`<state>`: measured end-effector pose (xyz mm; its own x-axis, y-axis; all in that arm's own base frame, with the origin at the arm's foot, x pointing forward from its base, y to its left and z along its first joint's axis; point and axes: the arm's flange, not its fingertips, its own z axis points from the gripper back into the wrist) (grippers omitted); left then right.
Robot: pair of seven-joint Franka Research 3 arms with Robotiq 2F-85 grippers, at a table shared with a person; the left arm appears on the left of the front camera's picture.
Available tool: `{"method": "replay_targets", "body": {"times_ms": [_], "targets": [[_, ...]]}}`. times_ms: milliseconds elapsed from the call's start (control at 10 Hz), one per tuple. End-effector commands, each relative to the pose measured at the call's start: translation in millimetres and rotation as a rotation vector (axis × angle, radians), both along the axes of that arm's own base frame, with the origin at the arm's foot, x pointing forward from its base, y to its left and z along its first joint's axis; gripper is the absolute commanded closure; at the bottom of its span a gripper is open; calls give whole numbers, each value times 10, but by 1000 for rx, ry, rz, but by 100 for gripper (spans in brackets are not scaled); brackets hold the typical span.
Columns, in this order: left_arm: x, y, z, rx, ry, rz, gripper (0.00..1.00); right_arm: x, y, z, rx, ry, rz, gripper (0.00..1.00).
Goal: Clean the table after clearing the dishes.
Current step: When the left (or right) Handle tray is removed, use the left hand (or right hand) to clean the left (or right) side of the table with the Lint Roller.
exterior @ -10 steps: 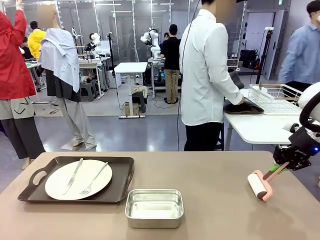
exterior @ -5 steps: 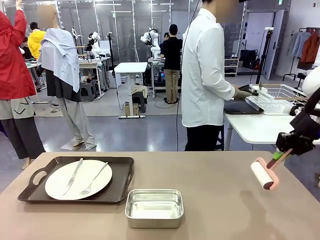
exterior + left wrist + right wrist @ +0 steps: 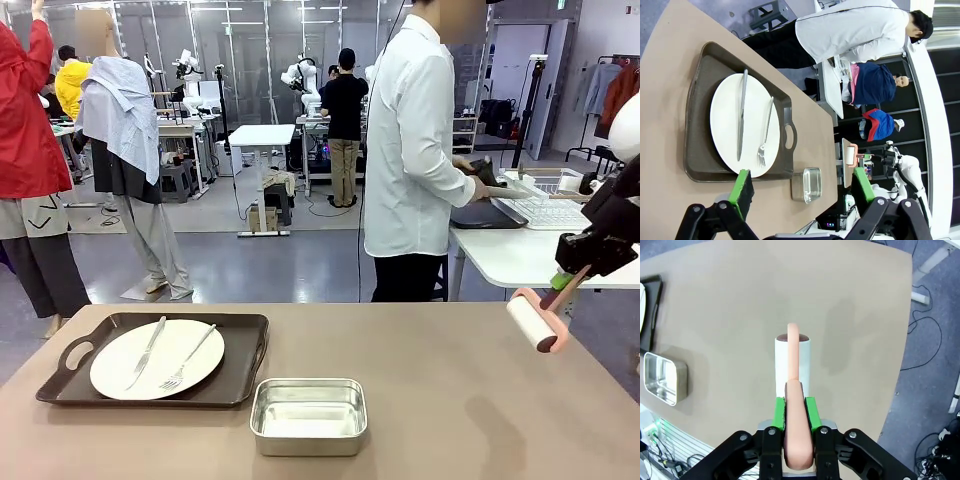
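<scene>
right gripper [image 3: 795,412] clamped on the handle of a light lint roller [image 3: 530,322] above the right edge of the table [image 3: 440,400], left gripper [image 3: 802,186] apart; the breakable plate [image 3: 115,370] sits on its tray [image 3: 243,345] at left, probably best lifted by the tray's handles.

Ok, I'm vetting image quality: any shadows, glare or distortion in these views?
Front view: sharp, even light, a soft shadow on the table near the roller. Left wrist view: rolled sideways, plate bright, no glare. Right wrist view: roller sharp, faint shadows on the table, its far edge bowed by the wide lens.
</scene>
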<state>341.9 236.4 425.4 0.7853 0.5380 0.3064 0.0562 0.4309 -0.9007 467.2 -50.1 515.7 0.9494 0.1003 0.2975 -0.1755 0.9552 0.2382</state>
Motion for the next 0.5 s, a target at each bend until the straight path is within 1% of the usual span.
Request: {"method": "replay_targets", "body": {"times_ms": [0, 400], "targets": [[-10, 26, 18, -10, -14, -3, 0, 7, -44, -11, 8, -5, -11, 79], [-10, 26, 18, -10, -14, -3, 0, 7, -44, -11, 8, -5, -11, 79]]}}
